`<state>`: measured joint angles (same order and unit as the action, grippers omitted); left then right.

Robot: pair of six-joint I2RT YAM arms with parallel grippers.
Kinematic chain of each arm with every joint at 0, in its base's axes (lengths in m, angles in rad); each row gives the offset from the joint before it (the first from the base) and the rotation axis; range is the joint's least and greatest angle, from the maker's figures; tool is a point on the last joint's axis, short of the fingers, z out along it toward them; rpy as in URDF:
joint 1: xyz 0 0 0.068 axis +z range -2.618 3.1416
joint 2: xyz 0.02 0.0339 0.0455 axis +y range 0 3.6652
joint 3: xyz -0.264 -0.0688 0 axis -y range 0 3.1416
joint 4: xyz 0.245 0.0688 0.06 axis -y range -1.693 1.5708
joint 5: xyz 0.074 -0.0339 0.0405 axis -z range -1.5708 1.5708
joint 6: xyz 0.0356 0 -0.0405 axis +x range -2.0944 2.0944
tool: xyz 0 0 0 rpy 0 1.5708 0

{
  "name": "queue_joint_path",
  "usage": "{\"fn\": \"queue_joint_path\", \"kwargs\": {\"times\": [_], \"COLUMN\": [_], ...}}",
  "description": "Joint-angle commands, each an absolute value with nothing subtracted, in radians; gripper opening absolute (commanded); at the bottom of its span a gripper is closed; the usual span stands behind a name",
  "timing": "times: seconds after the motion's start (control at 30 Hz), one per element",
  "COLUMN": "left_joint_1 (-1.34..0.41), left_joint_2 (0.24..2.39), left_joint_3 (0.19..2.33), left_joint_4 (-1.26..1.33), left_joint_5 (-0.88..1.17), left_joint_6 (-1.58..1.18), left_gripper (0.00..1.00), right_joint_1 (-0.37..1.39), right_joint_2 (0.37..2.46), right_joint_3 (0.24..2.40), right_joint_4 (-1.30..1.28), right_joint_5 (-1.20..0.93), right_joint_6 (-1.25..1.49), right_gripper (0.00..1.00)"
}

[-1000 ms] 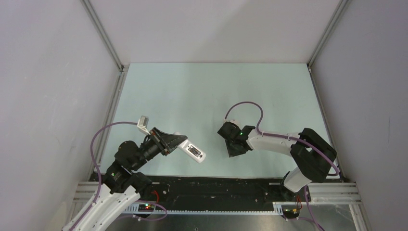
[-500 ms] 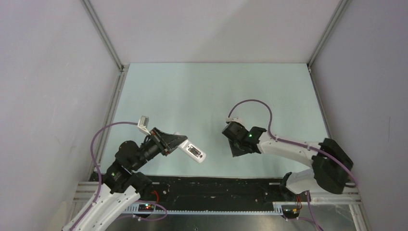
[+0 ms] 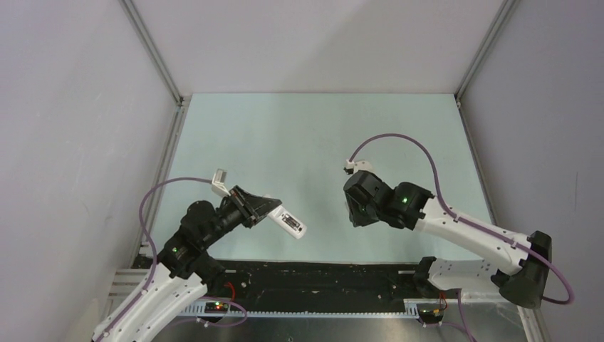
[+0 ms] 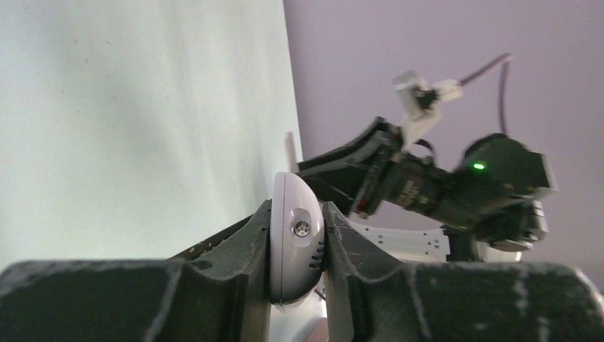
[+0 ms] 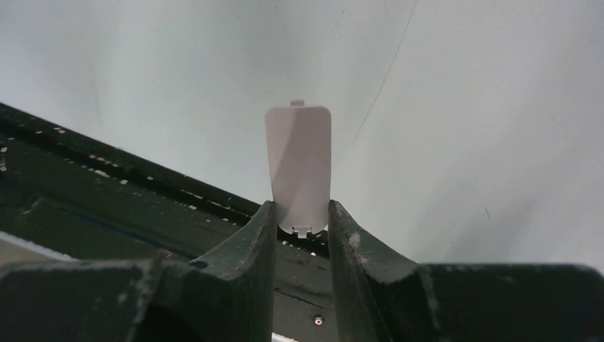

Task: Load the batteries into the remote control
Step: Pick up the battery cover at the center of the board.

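Observation:
The remote control (image 3: 290, 225) is a small white handset, and my left gripper (image 3: 268, 211) is shut on it near the table's front left. It is held well above the mat, pointing right. In the left wrist view the remote control (image 4: 295, 242) shows end-on, squeezed between the two dark fingers (image 4: 249, 242). My right gripper (image 3: 354, 211) hovers to the right of it, shut on a plain flat white cover piece (image 5: 299, 167). The cover stands up between the right fingertips (image 5: 265, 228). The batteries are not in view.
A pale green mat (image 3: 320, 135) covers the table inside grey enclosure walls with aluminium posts (image 3: 153, 53). A black strip (image 3: 320, 274) runs along the near edge. The right arm (image 4: 427, 185) shows across from the left wrist camera.
The right arm has swung its elbow out to the right and its wrist has lifted, still holding the cover. The left arm has stayed almost still with the remote.

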<state>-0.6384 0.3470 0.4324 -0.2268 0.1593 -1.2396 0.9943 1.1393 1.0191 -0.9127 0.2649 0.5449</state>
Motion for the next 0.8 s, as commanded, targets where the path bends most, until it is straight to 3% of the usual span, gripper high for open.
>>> {"fn": "queue_joint_path", "kwargs": {"times": [0.0, 0.27, 0.77], "left_joint_1": [-0.638, -0.637, -0.638], "left_joint_2": [0.4, 0.513, 0.527], "left_joint_3": [0.494, 0.497, 0.49], "left_joint_4": [-0.187, -0.098, -0.067], "left_joint_5": [0.141, 0.165, 0.181], "left_joint_6": [-1.194, -1.191, -1.195], "left_gripper": [0.02, 0.0, 0.01], "right_joint_1": [1.035, 1.112, 1.238], "right_joint_2": [1.119, 1.186, 1.422], "right_joint_3": [1.158, 1.358, 1.65], "right_joint_4": [-1.027, -1.081, -1.135], "right_joint_5": [0.289, 0.245, 0.183], "right_joint_6": [0.52, 0.486, 0.334], "right_gripper": [0.26, 0.28, 0.29]}}
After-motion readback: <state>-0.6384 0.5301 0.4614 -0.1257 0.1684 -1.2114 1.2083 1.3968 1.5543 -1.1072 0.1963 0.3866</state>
